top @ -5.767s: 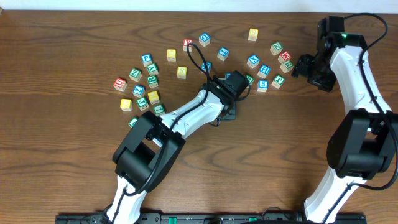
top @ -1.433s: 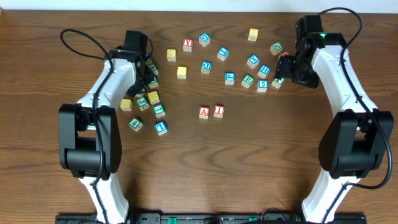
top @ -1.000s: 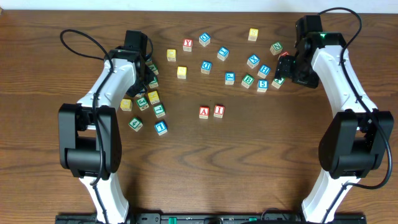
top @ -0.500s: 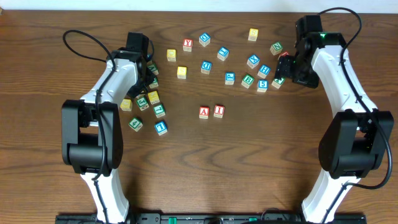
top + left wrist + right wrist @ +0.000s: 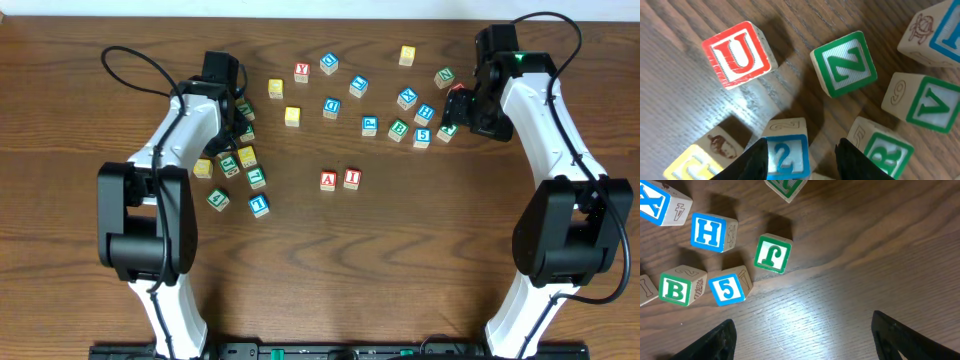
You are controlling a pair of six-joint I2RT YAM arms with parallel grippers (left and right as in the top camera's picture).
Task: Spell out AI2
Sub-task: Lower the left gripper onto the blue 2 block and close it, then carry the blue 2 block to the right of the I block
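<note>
A red A block and a red I block stand side by side at the table's middle. My left gripper hovers over the left block cluster. In the left wrist view it is open and straddles a blue 2 block. The left finger is against the block and the right finger stands apart from it. The 2 block is hidden under the gripper in the overhead view. My right gripper is open and empty over bare wood.
Around the 2 block lie a red U, green Z, green V and green R. Near the right gripper lie a green J, blue 5, green B and blue H.
The left arm has gone from the table's middle, where the A and I blocks now stand, to the left cluster. Over the last second both arms hardly move.
</note>
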